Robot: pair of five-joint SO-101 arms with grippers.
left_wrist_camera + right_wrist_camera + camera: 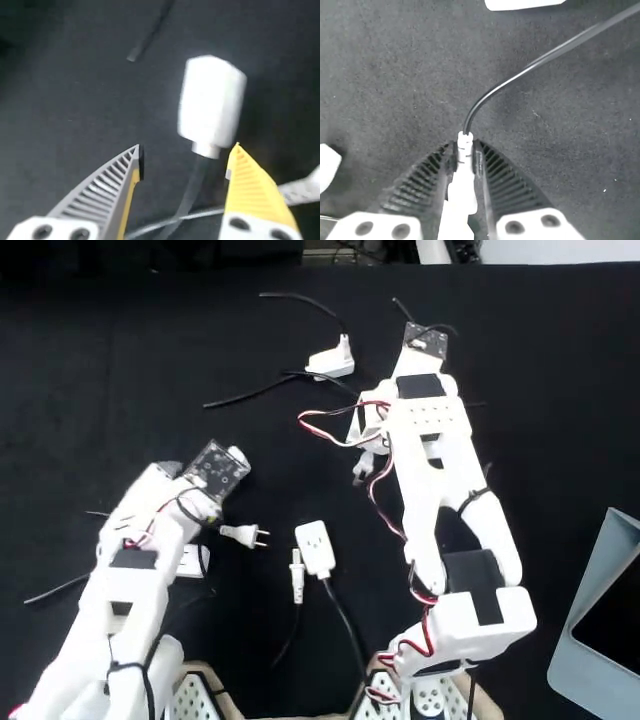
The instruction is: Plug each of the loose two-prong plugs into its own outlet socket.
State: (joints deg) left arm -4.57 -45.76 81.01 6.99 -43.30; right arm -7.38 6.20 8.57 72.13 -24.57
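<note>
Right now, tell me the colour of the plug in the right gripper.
White plug, best in right wrist view.

One white plug point(462, 190) is gripped; another plug point(245, 534) lies near a white socket point(316, 546).

Socket block point(212, 102), white: blurred, slots indiscernible. Its cord point(192, 192): equally soft. White plug point(461, 195): pinched between the fingers of the right end effector point(463, 146), prongs concealed, body cut by the frame edge. White piece point(525, 4): cropped, identity undetermined. Second white piece point(327, 167): cropped likewise. Grey-blue object point(588, 585) at the table's point(100, 390) side: cropped, unidentifiable.
</note>
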